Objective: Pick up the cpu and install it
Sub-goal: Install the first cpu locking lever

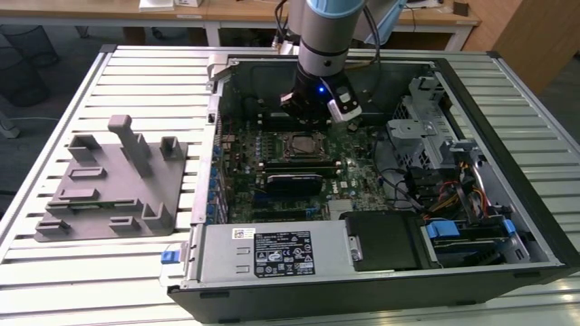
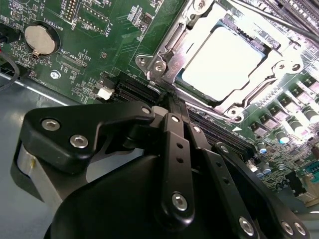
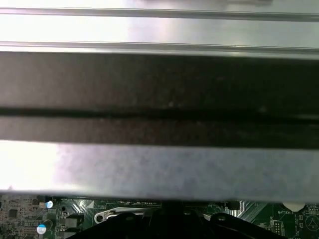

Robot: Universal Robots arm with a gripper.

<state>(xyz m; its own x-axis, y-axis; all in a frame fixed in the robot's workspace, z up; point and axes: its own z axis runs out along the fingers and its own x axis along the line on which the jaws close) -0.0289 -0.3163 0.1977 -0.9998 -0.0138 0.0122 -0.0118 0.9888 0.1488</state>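
Gripper [image 2: 172, 102] closed, empty, beside seated cpu [image 2: 222, 62].

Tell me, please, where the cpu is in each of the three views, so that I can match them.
Exterior view: the cpu lies in its socket on the motherboard, just below the gripper.
Second wrist view: the cpu sits inside the socket frame, beyond the gripper.
First wrist view: not seen.
Shared landmark: the green motherboard.

One cpu [image 2: 223, 63], one computer case [image 1: 507, 102], one grey tray [image 1: 109, 183], one pincer [image 2: 172, 102].
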